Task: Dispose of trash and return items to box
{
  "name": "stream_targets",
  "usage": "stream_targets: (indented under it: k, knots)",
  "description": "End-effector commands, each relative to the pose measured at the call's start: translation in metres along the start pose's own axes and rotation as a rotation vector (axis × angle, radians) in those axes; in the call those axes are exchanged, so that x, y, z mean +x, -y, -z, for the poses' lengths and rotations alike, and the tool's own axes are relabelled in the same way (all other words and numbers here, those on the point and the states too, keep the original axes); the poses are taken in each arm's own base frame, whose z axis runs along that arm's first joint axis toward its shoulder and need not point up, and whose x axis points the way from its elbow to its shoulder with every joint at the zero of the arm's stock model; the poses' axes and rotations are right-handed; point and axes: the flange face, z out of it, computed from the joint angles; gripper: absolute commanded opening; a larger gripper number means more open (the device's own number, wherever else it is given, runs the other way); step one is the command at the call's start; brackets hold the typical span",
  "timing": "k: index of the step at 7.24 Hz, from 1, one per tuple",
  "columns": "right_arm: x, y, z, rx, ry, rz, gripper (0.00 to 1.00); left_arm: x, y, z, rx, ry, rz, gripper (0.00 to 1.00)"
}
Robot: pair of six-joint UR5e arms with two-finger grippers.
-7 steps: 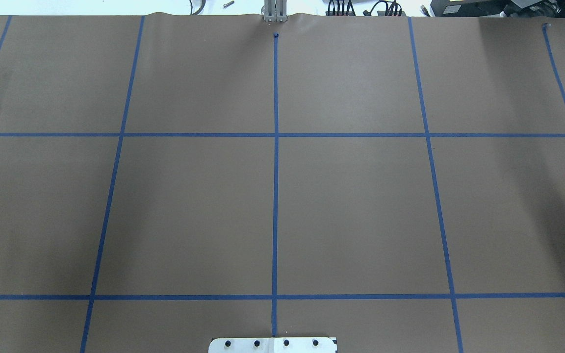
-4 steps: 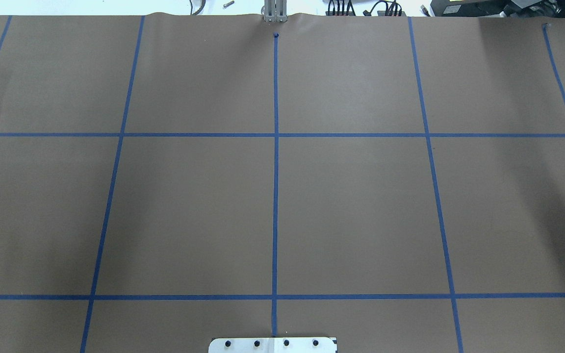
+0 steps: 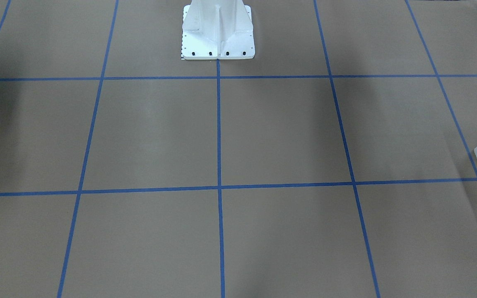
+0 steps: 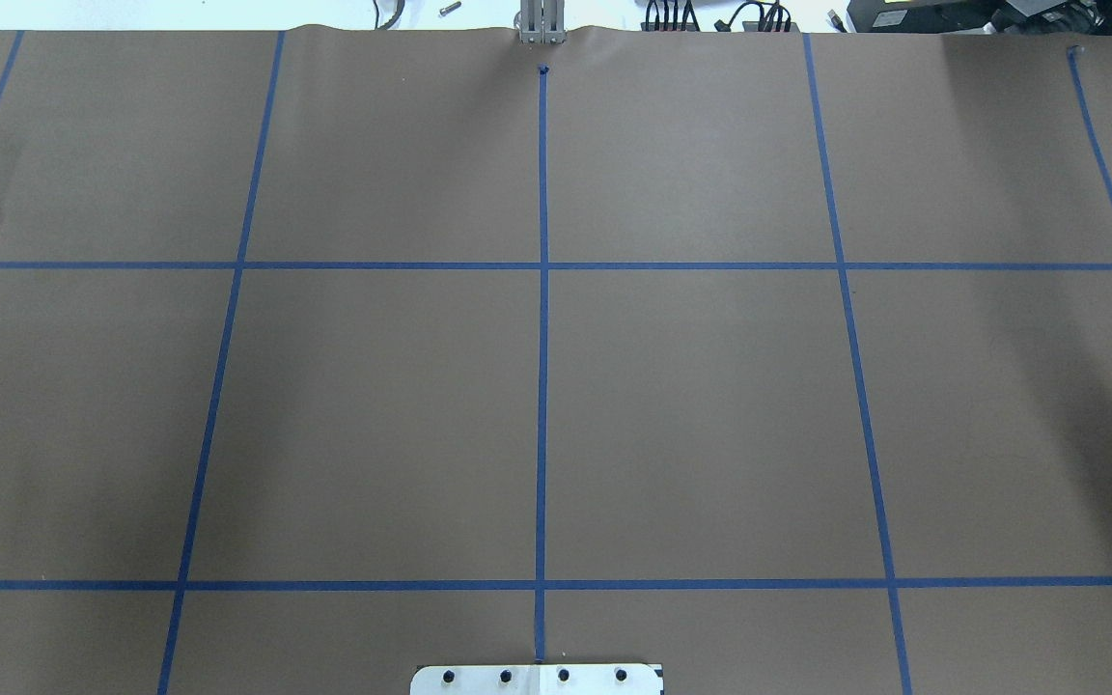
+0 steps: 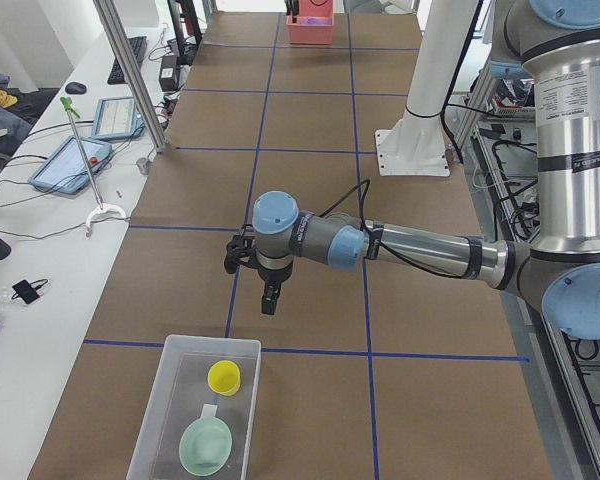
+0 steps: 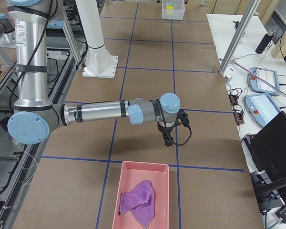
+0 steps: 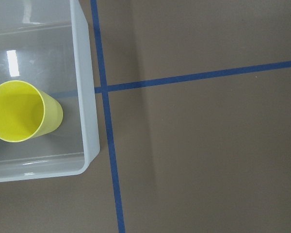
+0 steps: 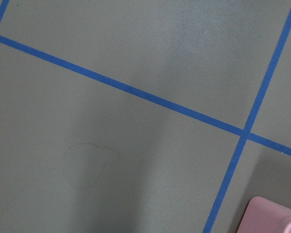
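The cup (image 5: 224,377) and bowl (image 5: 205,446) are seen inside the box (image 5: 180,375). The left end effector (image 5: 268,302) and right end effector (image 6: 168,140), whose opening cannot be told, are best raised straight up, clear of the box rim.

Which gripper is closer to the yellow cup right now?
Left. The left gripper hovers just past the end of the bin that holds the cup. The right gripper is at the opposite end of the table, by the pink tray.
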Motion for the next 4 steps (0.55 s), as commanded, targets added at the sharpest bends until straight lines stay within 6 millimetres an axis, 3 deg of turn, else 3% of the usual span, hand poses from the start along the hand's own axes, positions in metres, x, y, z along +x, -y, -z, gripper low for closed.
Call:
stream_targets:
  k: [1,4]
  knots:
    - [-0.0001,0.0013,0.0022,0.004,-0.02,0.005,1.0,0.0017,0.0009,-0.0001,0.0,-0.001,0.004,0.98]
    - [-0.0003,0.0045,0.0027,0.01,-0.021,0.009,1.0,0.0019,0.0029,-0.0004,0.002,-0.003,0.007,0.98]
